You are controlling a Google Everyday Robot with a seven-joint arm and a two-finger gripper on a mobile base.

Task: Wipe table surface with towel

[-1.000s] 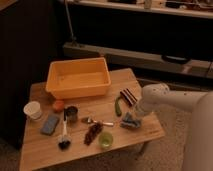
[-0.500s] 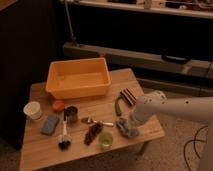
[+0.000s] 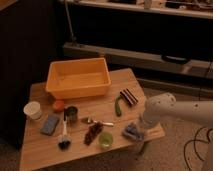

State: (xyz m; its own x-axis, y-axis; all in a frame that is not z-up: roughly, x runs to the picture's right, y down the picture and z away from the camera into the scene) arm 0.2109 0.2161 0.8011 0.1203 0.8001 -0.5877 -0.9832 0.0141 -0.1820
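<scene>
**Towel is being pressed on the lower right part of the table**

The gripper (image 3: 140,126) is being held low over the table (image 3: 45,150), in the lower right of the frame, at the end of the white arm that is reaching in from the right edge. Its fingers are clenched, and the towel (image 3: 132,132) seems to be grasped between them. The towel is being seen as a small blue-grey wad that is lying on the wood directly under the gripper, close to the front right corner of the top.

The wiping step is judged to be in hand: the towel is being touched to the surface, but only this corner is being covered. Most of the wooden top is being occupied by other things. The green cup (image 3: 105,140) is standing just to the left of the towel, and the orange bin (image 3: 78,78) is filling the upper middle of the table.

For the next move, a sliding stroke along the bare wood is being called for, with the towel pressed down. The stroke is probably being limited on the left by the green cup, so care is being needed there, and also at the table edge
</scene>
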